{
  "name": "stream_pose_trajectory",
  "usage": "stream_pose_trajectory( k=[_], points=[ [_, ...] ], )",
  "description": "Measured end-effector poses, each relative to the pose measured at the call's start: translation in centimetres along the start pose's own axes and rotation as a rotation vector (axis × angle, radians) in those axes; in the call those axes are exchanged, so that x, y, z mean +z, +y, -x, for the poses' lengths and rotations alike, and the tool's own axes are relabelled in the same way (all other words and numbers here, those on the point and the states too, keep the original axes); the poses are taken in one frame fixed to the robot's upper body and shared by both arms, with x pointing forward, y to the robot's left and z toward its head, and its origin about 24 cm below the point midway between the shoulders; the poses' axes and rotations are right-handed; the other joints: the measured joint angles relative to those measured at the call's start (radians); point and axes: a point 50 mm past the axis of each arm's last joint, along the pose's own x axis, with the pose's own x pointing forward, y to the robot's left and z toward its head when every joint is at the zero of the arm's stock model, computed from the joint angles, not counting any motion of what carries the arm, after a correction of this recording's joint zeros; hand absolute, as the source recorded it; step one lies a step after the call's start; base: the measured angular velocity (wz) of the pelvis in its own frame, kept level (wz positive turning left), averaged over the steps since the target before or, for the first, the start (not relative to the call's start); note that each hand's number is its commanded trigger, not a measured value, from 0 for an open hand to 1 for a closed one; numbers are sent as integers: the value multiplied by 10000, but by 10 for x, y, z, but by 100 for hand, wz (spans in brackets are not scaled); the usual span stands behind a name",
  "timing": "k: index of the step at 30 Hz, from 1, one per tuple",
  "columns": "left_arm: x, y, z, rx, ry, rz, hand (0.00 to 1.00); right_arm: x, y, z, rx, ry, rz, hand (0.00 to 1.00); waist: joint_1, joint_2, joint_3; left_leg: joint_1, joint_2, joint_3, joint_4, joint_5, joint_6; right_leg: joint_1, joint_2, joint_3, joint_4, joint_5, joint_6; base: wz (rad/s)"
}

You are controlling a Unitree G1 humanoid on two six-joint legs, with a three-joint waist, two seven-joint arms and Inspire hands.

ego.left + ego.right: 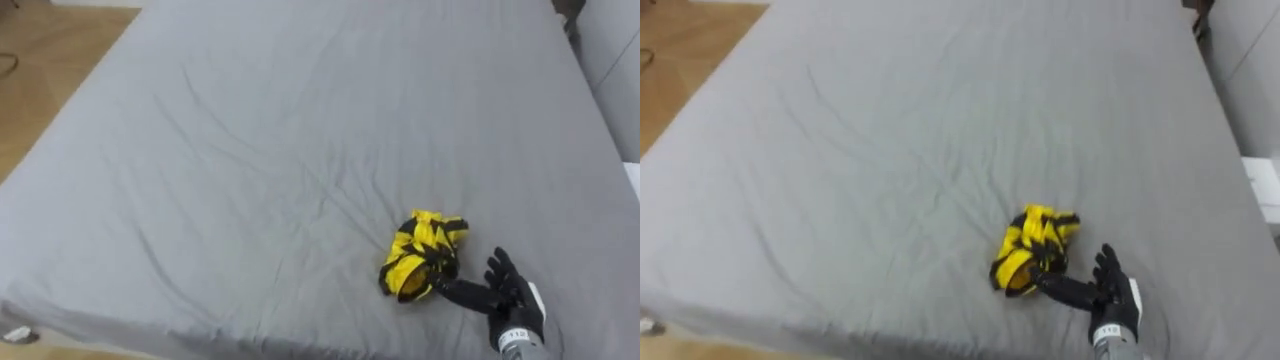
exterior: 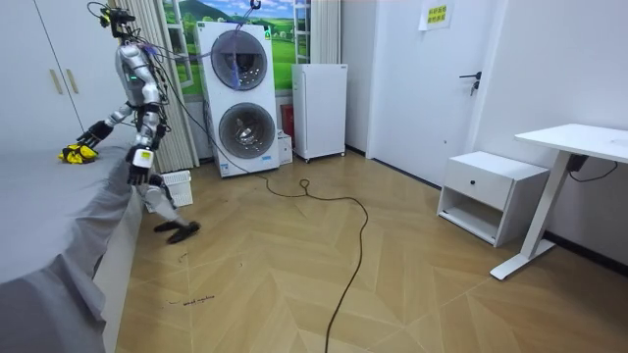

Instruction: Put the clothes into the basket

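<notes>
Crumpled yellow-and-black garment (image 1: 422, 268) lying on the grey bed (image 1: 250, 150), near the front edge and toward the robot's right side. Bunched into a small heap, not spread flat. Sheet around it loosely wrinkled.

Right robot hand (image 1: 512, 298) in from the lower right, moving fast low over the sheet just beside the garment. Held wide: fingers straight and splayed, pointing up the bed, with one digit stretched leftward to the cloth's near edge. Tip touching the fabric, as far as visible; nothing curled round it, nothing lifted.

Room view: standing at the bed's side, torso leaned over the mattress, right arm extended to the garment. Left robot hand (image 2: 136, 175) hanging low beside the bed's edge; state not readable at this range.

White slatted basket (image 2: 177, 188) on the wooden floor behind the legs, well apart from the garment. Stacked washer and dryer (image 2: 240, 98) against the back wall, small white fridge (image 2: 319, 98) just beside them. White nightstand (image 2: 491, 191) and white desk (image 2: 579, 137) at the room view's right.
</notes>
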Motion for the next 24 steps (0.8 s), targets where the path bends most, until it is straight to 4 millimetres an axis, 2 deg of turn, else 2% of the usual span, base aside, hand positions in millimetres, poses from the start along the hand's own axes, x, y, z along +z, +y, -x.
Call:
stream_pose_trajectory(
  k=[1,2,3,4,5,9,11,12,15,21,24],
  points=[
    [0,0,0,2,-2,4,0,2,1,0,-47,-102,42,0,54,-6,-49,-92,-126,-35,-1201,420,66,50,3,190,-89,-41,84,-58],
    [-3,1,1,28,67,11,0,5,3,0,-9,-247,217,0,129,-12,-144,-89,-249,-46,-1773,1246,158,40,-7,441,-118,-91,171,-57],
    [-5,2,1,52,121,12,0,7,5,0,51,-366,307,0,168,-20,-185,-11,-307,-69,-1929,1484,354,40,-35,506,-157,-117,218,-51],
    [-6,4,2,143,201,47,0,13,9,0,162,-691,579,0,141,-64,-213,214,-445,-72,-2302,1595,396,97,-123,530,-329,-110,307,-25],
    [-7,6,2,200,264,31,0,19,11,1,172,-1006,742,0,102,-118,-182,389,-570,-85,-2589,1630,423,228,-157,524,-527,-60,387,-16],
    [-5,6,-1,28,367,-23,0,26,12,0,-1,-1506,1152,0,115,-166,-163,593,-751,-416,-2979,1631,429,497,-293,210,-786,-10,496,9],
    [1,3,-4,-156,357,-63,0,30,21,-2,237,-1694,1340,0,108,-248,-51,568,-808,-449,-3145,1636,438,493,-321,179,-950,-29,532,7],
    [2,2,-5,-177,378,-69,0,31,23,-2,328,-1724,1458,0,131,-266,-40,546,-812,-456,-3193,1637,439,475,-320,163,-998,-32,537,11],
    [4,1,-7,-172,530,-56,0,30,33,-2,863,-1741,2058,0,122,-295,-27,297,-830,-588,-3205,1646,450,348,-321,-38,-1140,-32,538,16],
    [8,1,-10,-154,698,-80,0,12,48,0,2028,-829,2831,0,294,-346,-1,73,-858,-608,-3224,1665,442,295,-333,-361,-1395,-35,544,8],
    [10,1,-12,-135,821,-74,0,11,50,0,2246,-655,2921,0,320,-409,-22,-20,-906,-605,-3227,1689,469,319,-364,-573,-1520,-51,572,20]
  ],
)
